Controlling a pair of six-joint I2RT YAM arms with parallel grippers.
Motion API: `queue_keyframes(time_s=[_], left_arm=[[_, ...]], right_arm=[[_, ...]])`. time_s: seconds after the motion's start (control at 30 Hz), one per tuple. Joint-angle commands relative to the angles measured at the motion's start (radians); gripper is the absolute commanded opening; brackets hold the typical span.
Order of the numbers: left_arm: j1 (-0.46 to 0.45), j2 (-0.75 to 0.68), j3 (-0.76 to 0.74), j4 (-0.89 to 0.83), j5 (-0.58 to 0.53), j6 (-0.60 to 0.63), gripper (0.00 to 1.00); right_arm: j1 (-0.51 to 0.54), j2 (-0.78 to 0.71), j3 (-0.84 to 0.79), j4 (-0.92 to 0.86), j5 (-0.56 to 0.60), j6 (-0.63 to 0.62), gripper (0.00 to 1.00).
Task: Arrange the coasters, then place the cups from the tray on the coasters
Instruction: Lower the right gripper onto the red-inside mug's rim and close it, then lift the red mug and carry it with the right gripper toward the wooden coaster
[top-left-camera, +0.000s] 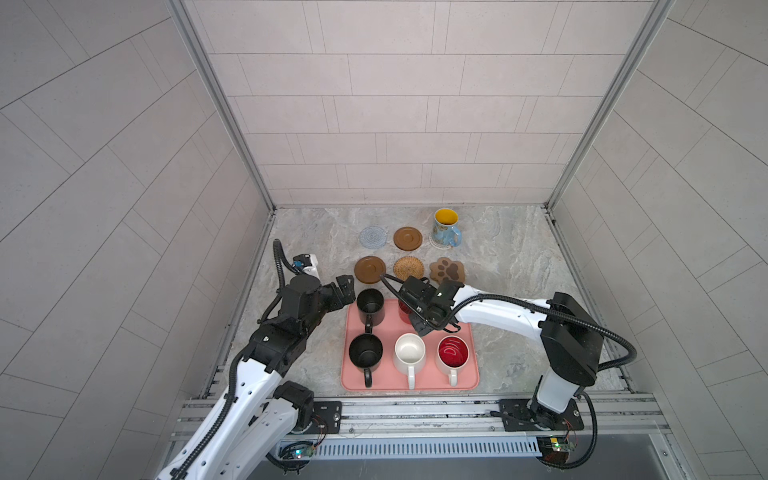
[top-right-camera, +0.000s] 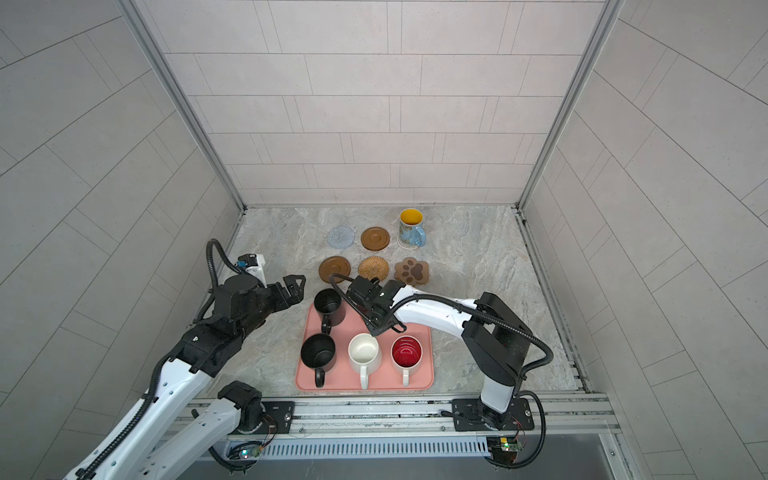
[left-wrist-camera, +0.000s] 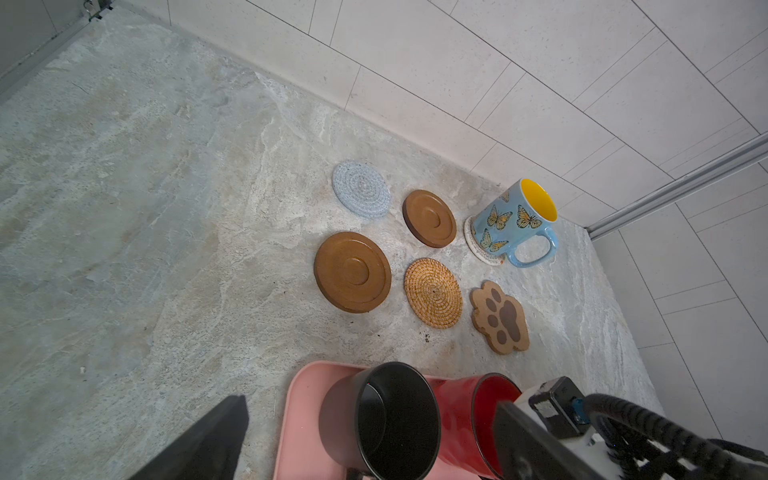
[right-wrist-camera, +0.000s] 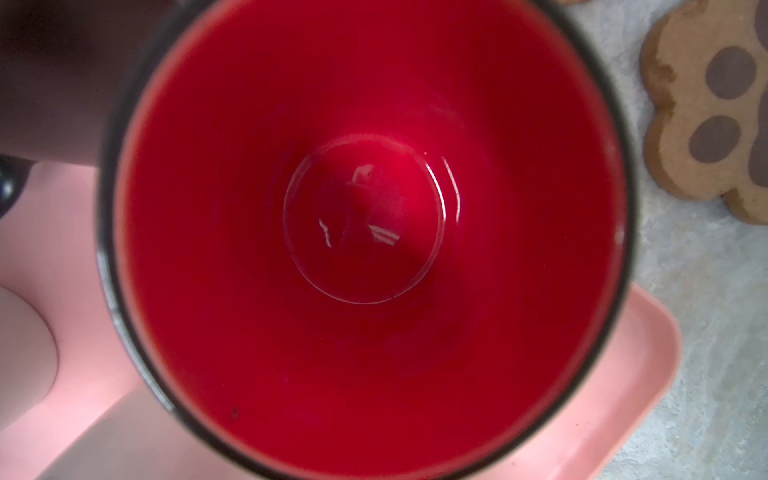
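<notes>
Over tray (top-left-camera: 430, 383) far row: right gripper (top-left-camera: 420, 326) jaws pressed together, evidently on handle of red mug (top-left-camera: 404, 312); contact itself hidden. Mug upright, within tray. Nearest free mat: round woven coaster, straight beyond mug. Judged next: lift, short carry outward. Left gripper (top-left-camera: 345, 286) spread wide, empty, beside far black mug (top-left-camera: 370, 305).
</notes>
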Motion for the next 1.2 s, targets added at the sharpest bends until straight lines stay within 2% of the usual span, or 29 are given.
queue_keyframes(time_s=[0.0, 0.63, 1.17], left_arm=[[-0.003, -0.007, 0.006, -0.004, -0.017, -0.009, 1.0], [-0.003, -0.012, 0.003, -0.007, -0.018, -0.012, 1.0], [-0.003, -0.008, 0.016, 0.002, -0.019, -0.005, 1.0]], right_arm=[[-0.006, -0.07, -0.005, 0.065, 0.072, 0.009, 0.12], [-0.006, -0.141, 0.005, 0.074, 0.085, -0.032, 0.1], [-0.049, -0.095, 0.099, 0.024, 0.042, -0.113, 0.1]])
